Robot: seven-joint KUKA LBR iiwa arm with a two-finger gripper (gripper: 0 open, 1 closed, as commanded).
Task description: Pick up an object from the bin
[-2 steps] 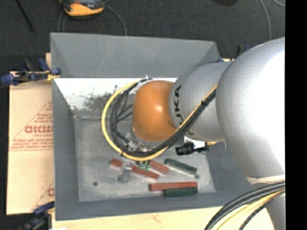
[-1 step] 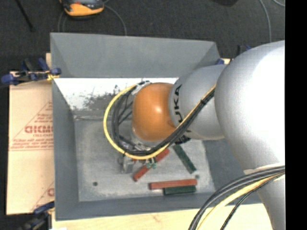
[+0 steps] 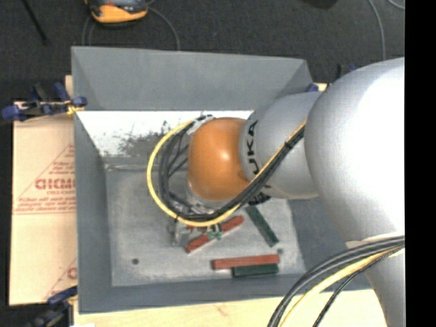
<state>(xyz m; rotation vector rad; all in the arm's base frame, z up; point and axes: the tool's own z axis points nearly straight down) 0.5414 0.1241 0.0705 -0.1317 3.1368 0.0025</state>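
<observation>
My gripper (image 3: 180, 233) is low over the bin floor, left of the middle, mostly hidden under the arm's wrist. A red flat stick (image 3: 212, 235) lies slanted right beside it, its lower left end touching or nearly touching the gripper; whether it is gripped I cannot tell. A small green piece (image 3: 216, 231) sits on that stick. A dark green stick (image 3: 262, 225) lies slanted a little further right.
Near the bin's front wall lie a red-brown bar (image 3: 245, 260) and a dark green bar (image 3: 255, 271), side by side. A small dark speck (image 3: 135, 261) sits on the floor at the front left. The arm and its cables cover the bin's middle and right.
</observation>
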